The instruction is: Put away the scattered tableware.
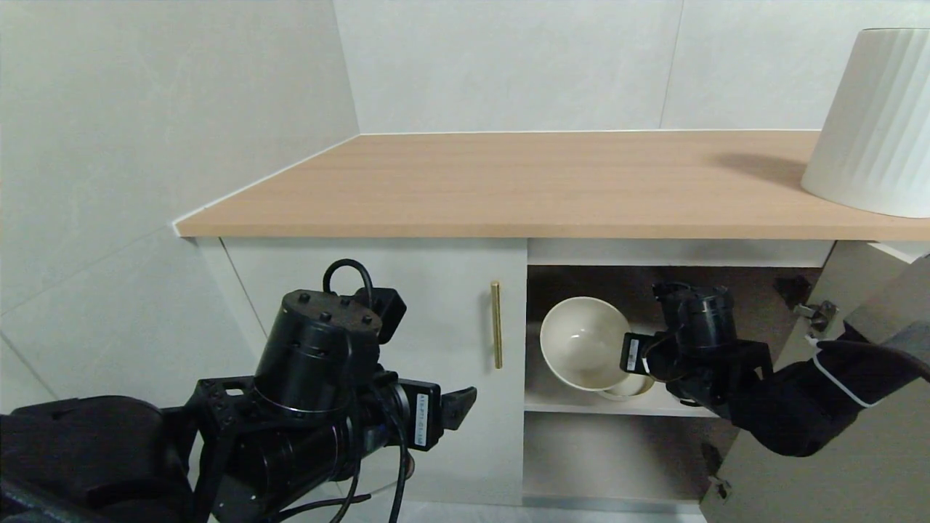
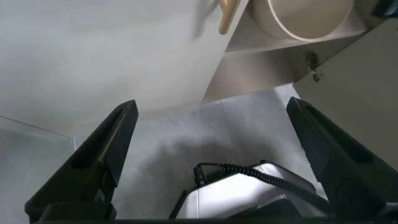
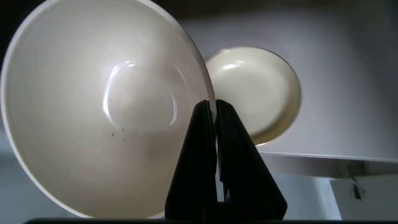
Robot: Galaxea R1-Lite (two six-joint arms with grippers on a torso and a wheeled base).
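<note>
Cabinet shelf (image 1: 563, 404) | right gripper (image 3: 216, 118) pinching tilted bowl (image 3: 106, 106) | left gripper (image 2: 211, 109) spread

bowl (image 1: 583, 341) is smooth glossy cream glaze, looks ceramic, and the small dish (image 1: 628, 388) behind it has the same shine. countertop (image 1: 508, 181) is matt wood grain, cabinet door (image 1: 407, 290) flat matt white, handle (image 1: 496, 325) brass-looking metal, lampshade (image 1: 872, 123) ribbed white, wall tiles (image 1: 167, 109) smooth with a faint sheen
</note>
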